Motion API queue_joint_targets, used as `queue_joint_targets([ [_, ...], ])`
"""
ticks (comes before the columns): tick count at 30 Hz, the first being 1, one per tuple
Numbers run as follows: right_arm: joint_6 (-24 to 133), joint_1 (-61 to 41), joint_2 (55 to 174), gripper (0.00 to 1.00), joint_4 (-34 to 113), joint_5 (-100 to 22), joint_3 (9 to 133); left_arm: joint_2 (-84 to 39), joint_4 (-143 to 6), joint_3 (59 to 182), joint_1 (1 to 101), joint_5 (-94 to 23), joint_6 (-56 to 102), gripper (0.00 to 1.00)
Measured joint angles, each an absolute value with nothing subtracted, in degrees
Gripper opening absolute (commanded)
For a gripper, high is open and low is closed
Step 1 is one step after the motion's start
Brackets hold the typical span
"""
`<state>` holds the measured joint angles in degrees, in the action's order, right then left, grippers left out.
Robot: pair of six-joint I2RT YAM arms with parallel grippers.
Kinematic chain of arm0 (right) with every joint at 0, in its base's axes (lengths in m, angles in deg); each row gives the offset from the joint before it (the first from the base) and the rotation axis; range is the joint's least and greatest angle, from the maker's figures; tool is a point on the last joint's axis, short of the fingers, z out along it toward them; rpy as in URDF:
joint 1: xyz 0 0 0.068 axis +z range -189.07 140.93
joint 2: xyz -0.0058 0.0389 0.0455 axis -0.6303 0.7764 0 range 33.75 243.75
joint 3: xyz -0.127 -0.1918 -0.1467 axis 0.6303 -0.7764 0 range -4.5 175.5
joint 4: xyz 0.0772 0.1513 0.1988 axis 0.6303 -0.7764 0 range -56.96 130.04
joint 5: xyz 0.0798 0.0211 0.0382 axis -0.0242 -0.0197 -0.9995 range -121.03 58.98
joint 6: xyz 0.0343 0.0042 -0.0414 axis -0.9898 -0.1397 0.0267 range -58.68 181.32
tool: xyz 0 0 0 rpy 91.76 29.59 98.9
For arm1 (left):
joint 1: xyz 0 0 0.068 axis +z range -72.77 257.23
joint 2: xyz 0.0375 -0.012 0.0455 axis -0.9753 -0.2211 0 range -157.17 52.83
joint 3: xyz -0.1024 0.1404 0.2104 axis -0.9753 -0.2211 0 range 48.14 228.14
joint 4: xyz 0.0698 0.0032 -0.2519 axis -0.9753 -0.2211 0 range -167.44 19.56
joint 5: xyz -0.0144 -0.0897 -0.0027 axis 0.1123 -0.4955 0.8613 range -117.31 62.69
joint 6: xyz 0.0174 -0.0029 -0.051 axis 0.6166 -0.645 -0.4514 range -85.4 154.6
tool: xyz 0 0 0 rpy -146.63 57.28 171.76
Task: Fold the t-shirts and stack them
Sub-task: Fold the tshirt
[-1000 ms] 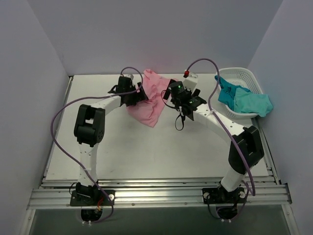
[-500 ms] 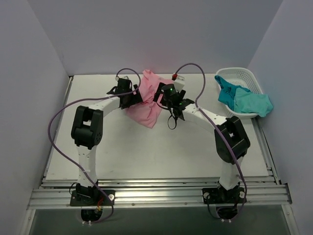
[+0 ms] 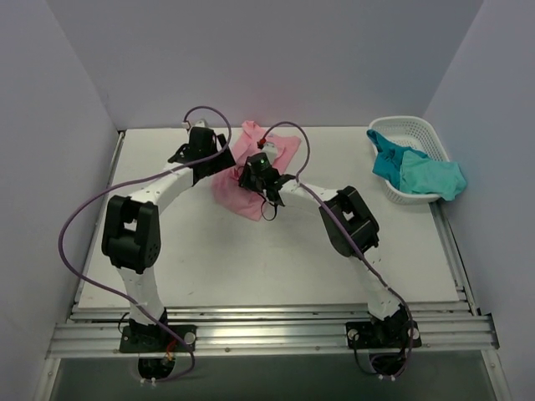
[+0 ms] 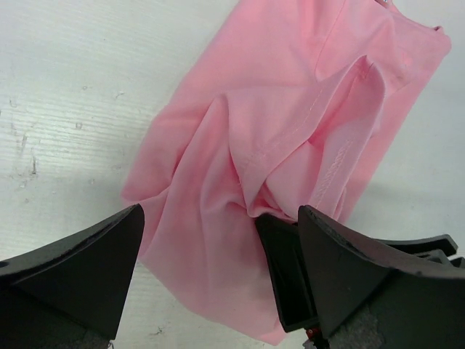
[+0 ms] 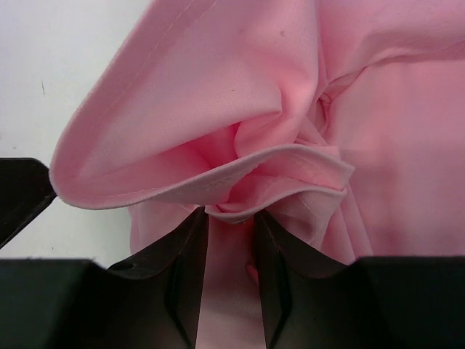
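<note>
Both arms have swung leftward since a second ago. The right hand [image 3: 254,177], which stood off the pink shirt's [image 3: 282,149] right edge on the basket side, now sits on the middle of it, and its fingers have come in. The left hand [image 3: 213,160] has drawn a little left and farther back.

From above, the pink shirt lies crumpled on the bench [image 3: 251,267] toward the far side, its long axis running from the far edge toward the arms and tilted slightly left. The right hand is on its middle and the left hand is at its left edge, so the cloth lies to the left hand's right. The teal shirts [image 3: 418,171] hang in and over the basket [image 3: 415,124], well apart at the far right.

On the left wrist camera, the left hand's 2 fingers [image 4: 80,269] stand wide apart with nothing gripped. The shirt spreads below and beyond them, and a black part of the right hand shows just beside the right finger.

On the right wrist camera, the 2 fingers [image 5: 185,276] are nearly together, still closing on a raised fold of pink cloth that bunches above them.

My guess is that the left hand, nearer the shirt's left edge, must take that edge before the pair can spread it flat.
</note>
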<state>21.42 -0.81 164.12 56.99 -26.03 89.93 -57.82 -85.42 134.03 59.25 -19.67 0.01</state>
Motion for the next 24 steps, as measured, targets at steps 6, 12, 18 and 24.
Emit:
queue_joint_targets([
  [6,20.8,-0.8,164.9,0.16,57.9,-27.0,90.5,-52.9,-88.2,131.8,59.7,-19.9,0.4,0.96],
  [12,20.3,-1.1,164.9,0.0,59.5,-27.4,90.5,-42.0,-94.0,131.6,60.0,-19.9,1.3,0.94],
  [18,19.3,-1.7,167.0,0.0,62.6,-28.5,89.6,-33.6,-104.1,144.1,61.2,-18.3,4.0,0.94],
  [24,17.4,-2.7,168.6,0.13,66.7,-30.0,87.0,-28.6,-106.6,155.4,61.9,-16.6,5.4,0.94],
])
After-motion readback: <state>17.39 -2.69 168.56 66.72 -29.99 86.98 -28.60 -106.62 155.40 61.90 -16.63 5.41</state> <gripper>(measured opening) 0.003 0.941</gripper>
